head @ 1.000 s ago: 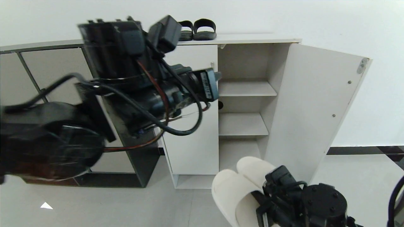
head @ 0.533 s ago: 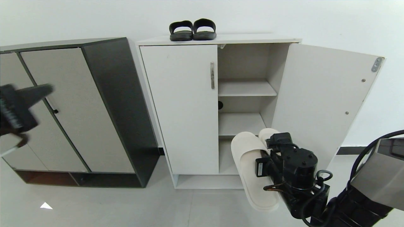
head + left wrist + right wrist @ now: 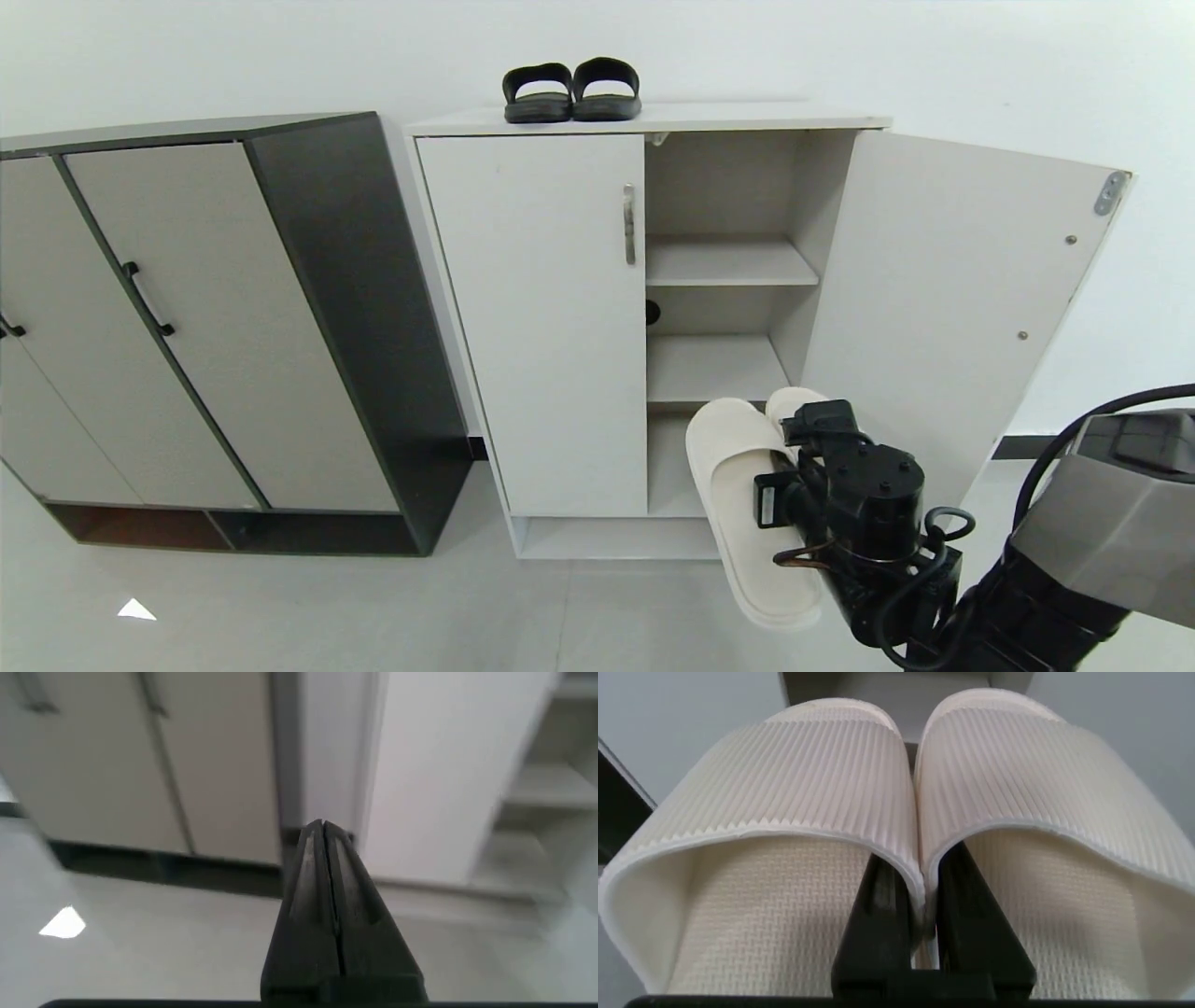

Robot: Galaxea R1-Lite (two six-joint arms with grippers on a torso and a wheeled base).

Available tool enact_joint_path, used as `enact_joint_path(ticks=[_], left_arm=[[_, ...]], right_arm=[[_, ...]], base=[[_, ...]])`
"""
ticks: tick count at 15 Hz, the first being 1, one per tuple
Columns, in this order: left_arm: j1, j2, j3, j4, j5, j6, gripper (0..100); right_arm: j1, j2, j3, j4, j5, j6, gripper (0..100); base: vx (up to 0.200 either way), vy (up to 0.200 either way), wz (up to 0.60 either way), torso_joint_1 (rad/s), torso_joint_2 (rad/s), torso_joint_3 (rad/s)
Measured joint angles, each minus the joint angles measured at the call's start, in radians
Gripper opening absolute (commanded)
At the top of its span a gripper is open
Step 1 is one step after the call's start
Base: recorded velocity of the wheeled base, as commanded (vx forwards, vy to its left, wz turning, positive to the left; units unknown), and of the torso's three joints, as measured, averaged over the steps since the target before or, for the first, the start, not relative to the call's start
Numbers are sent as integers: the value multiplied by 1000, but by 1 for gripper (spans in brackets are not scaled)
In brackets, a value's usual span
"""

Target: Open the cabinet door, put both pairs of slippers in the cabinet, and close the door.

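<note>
Cream slippers (image 3: 742, 485) partly cover right tool (image 3: 920, 938).

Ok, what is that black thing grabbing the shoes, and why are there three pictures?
That is a robot with two arms. The picture of the whole room comes from a camera on its head, and the other two come from cameras on its wrists. Its right tool pinches a pair of cream ribbed slippers in front of the tall white two-door cabinet, whose right door stands open. A pair of black open-toed slippers sits on top of it. The left tool is shut and holds nothing. A grey cabinet with a dark frame stands to the left.
</note>
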Motion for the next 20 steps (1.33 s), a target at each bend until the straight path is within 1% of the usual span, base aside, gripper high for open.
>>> enact_joint_path(ticks=[1, 2, 3, 4, 5, 6, 8, 10, 12, 20], left_arm=[[5, -41, 61, -24, -53, 4, 0], [8, -71, 120, -90, -91, 5, 0], [8, -89, 153, -114, -146, 6, 0], [9, -102, 171, -109, -183, 13, 0], [10, -111, 179, -110, -188, 14, 0], [10, -116, 183, -109, -188, 9, 0], [10, -123, 186, -110, -187, -6, 0], [10, -125, 187, -109, -185, -9, 0], [10, -127, 187, -109, -184, -10, 0], [11, -127, 187, -109, -183, -12, 0]], right_arm=[[3, 3, 0, 0, 1, 0, 0], [2, 6, 0, 0, 2, 0, 0], [1, 10, 0, 1, 2, 0, 0], [2, 15, -4, 0, 3, -3, 0], [3, 21, -9, 2, 4, -7, 0], [5, 24, -16, 9, 6, -10, 0], [5, 37, -76, 50, 6, -19, 0], [3, 61, -140, 65, -1, -20, 0], [0, 78, -150, 67, -22, -19, 0], [-4, 91, -152, 64, -39, -20, 0]], base=[[0, 0, 0, 0, 0, 0], [0, 0, 0, 0, 0, 0], [0, 0, 0, 0, 0, 0], [0, 0, 0, 0, 0, 0], [0, 0, 0, 0, 0, 0], [0, 0, 0, 0, 0, 0], [0, 0, 0, 0, 0, 0], [0, 0, 0, 0, 0, 0], [0, 0, 0, 0, 0, 0], [200, 0, 0, 1, 0, 4]])
